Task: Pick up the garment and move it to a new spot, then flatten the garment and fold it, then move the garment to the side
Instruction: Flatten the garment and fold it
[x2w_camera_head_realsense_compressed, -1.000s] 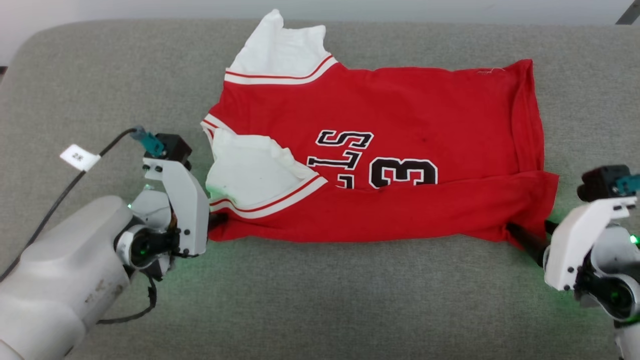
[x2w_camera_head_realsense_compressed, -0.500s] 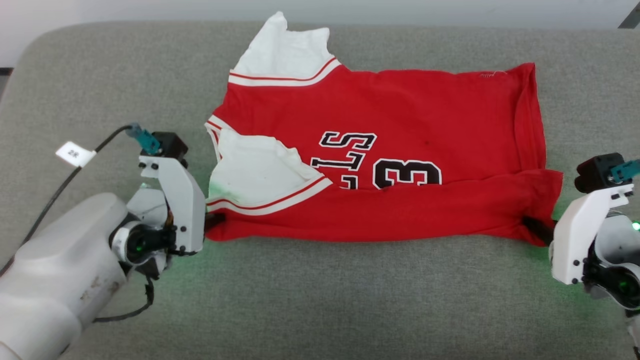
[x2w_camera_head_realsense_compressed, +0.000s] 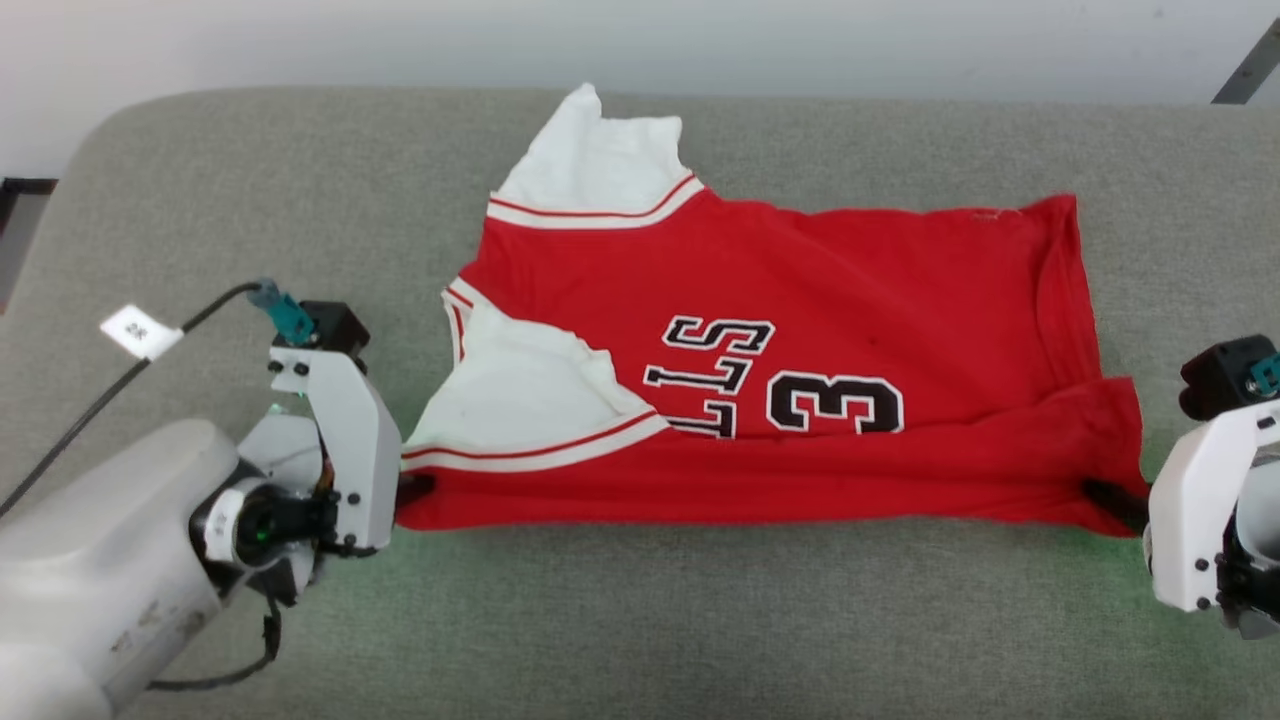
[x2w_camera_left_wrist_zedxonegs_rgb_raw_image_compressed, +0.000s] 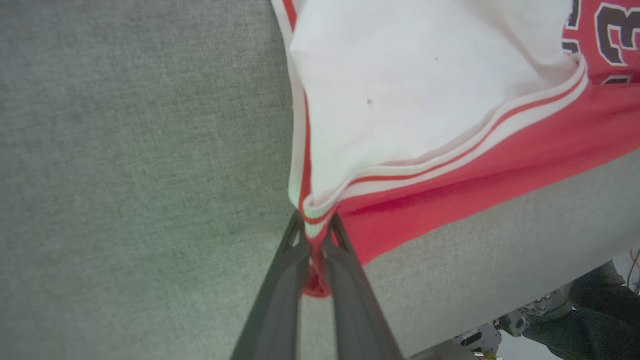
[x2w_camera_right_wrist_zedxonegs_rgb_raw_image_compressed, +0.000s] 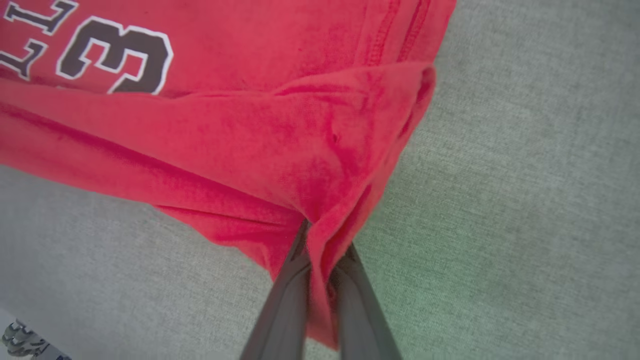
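Observation:
The garment (x2w_camera_head_realsense_compressed: 800, 290) lies spread on the grey cushioned surface (x2w_camera_head_realsense_compressed: 640, 620). It is bright red with white panels, red-white stripe trim and black-white letters and numbers. Its near edge is folded over into a band. My left gripper (x2w_camera_head_realsense_compressed: 415, 488) is shut on the near left corner, where the striped trim (x2w_camera_left_wrist_zedxonegs_rgb_raw_image_compressed: 425, 170) meets the red hem; the left wrist view shows cloth pinched at this gripper (x2w_camera_left_wrist_zedxonegs_rgb_raw_image_compressed: 314, 227). My right gripper (x2w_camera_head_realsense_compressed: 1105, 495) is shut on the near right corner, and in the right wrist view red cloth (x2w_camera_right_wrist_zedxonegs_rgb_raw_image_compressed: 250, 130) bunches where this gripper (x2w_camera_right_wrist_zedxonegs_rgb_raw_image_compressed: 322, 240) holds it.
A black cable with a white tag (x2w_camera_head_realsense_compressed: 140, 330) runs over the surface beside my left forearm. The cushion's back edge meets a pale wall (x2w_camera_head_realsense_compressed: 640, 40). Its front edge (x2w_camera_left_wrist_zedxonegs_rgb_raw_image_compressed: 500, 320) lies just beyond the garment in the left wrist view.
My right gripper has closed on the near right corner. The near edge of the garment is now drawn longer and straighter between both grippers. The head camera has tilted, shifting the whole picture down.

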